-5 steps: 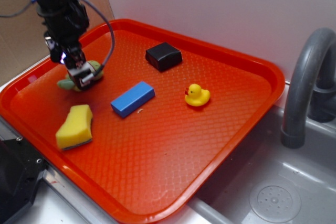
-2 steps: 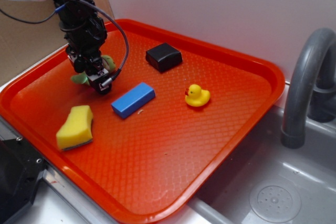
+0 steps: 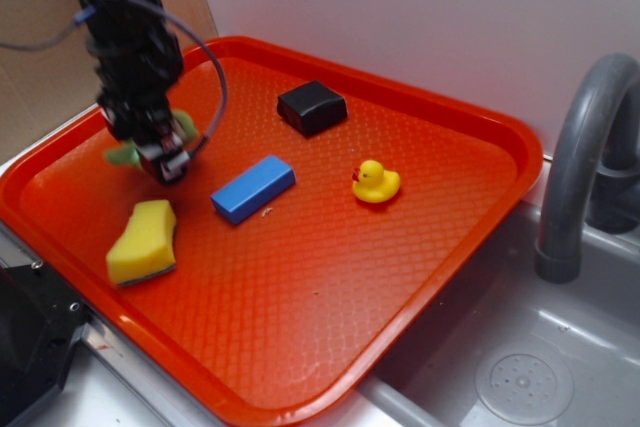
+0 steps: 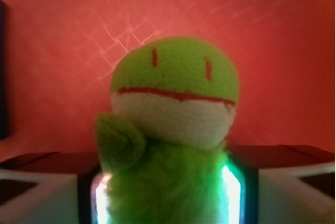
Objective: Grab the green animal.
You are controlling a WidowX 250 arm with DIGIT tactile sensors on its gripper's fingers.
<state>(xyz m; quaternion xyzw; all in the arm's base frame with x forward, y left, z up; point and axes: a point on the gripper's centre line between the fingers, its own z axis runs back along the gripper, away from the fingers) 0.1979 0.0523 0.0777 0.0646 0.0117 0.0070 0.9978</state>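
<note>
The green animal (image 4: 173,129) is a fuzzy light-green plush with a whitish lower face and red line eyes and mouth. In the wrist view its body sits squeezed between my two fingers, head sticking out toward the red tray. In the exterior view only bits of green (image 3: 183,127) show behind my black gripper (image 3: 160,152) at the tray's left side. The gripper is shut on the plush and appears to hold it just above the tray.
On the red tray (image 3: 330,277) lie a yellow sponge (image 3: 143,241), a blue block (image 3: 253,188), a yellow rubber duck (image 3: 375,181) and a black block (image 3: 312,107). A grey faucet (image 3: 580,157) and sink stand to the right.
The gripper has shifted left with the plush in it, after a swing to the right; the plush stays clamped between the fingers. The other objects have not moved.
</note>
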